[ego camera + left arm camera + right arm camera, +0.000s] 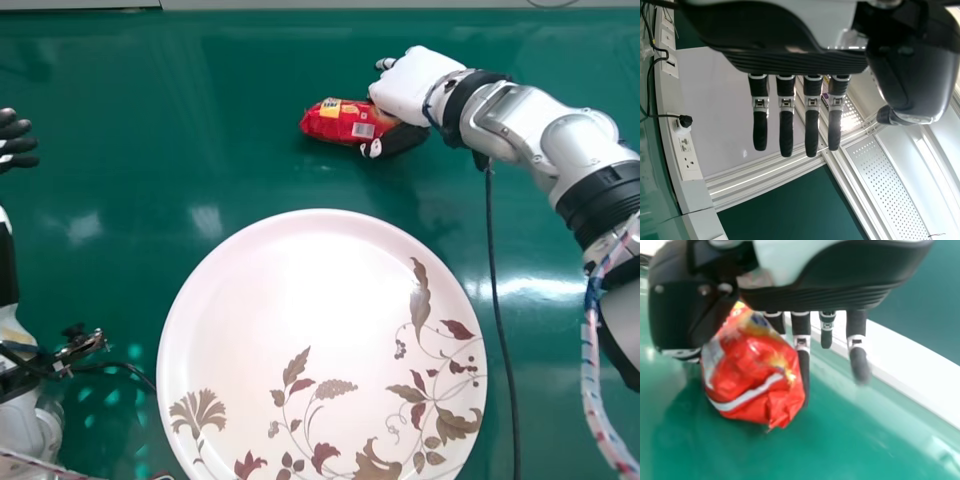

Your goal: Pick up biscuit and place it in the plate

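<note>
The red biscuit packet [348,121] is at the back of the green table, beyond the plate. My right hand [408,92] is at its right end, with the thumb along the near side. In the right wrist view the packet [752,375] sits between thumb and fingers of my right hand [801,337], pinched there; some fingers stand fairly straight beside it. The large white plate [300,300] with brown leaf patterns lies nearer. My left hand [15,140] is at the far left edge, and in the left wrist view the left hand [786,110] has straight fingers.
A black cable [497,300] runs down the table right of the plate. Another cable and a small metal clamp [80,347] are beside the left arm. In the left wrist view, a white socket strip [686,150] runs along the table's edge.
</note>
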{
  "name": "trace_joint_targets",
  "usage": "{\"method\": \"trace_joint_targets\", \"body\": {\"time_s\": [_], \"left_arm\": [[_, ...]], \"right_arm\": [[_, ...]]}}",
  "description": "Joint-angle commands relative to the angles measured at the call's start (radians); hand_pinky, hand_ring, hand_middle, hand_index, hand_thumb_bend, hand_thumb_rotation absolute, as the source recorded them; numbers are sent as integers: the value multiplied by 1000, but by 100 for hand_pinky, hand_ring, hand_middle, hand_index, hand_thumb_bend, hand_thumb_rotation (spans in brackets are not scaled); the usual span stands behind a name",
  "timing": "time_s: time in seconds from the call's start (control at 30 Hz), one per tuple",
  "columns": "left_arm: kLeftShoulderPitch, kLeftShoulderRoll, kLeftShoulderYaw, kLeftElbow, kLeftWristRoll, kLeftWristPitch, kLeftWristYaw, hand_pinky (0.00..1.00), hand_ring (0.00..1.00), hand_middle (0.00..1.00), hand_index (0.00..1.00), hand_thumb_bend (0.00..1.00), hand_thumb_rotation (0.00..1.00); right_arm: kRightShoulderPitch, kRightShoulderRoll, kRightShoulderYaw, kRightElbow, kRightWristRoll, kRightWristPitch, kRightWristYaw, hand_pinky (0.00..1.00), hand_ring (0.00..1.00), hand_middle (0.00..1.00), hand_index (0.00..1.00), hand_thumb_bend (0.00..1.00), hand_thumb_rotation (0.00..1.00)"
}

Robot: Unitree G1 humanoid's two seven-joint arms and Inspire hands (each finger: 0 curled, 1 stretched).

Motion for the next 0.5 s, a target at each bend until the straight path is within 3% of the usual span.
{"method": "trace_joint_targets", "body": {"time_s": [0.0, 0.2, 0.47], "left_arm": [[21, 8, 6, -15, -13, -11, -6, 54, 63, 68, 70, 46, 66], [14, 13, 10, -4, -13, -19, -8, 54, 62, 67, 70, 47, 67], [17, 12, 10, -16, -11, -3, -8, 54, 62, 67, 69, 47, 68]], "right_arm": [[-5, -14, 28, 32, -33, -21, -85, 5, 10, 18, 48, 52, 11], [-16, -17, 48, 80, -59, -39, -242, 3, 7, 14, 47, 51, 11], [-7, -32, 26, 58, -42, -40, -263, 3, 8, 14, 47, 51, 11]]}}
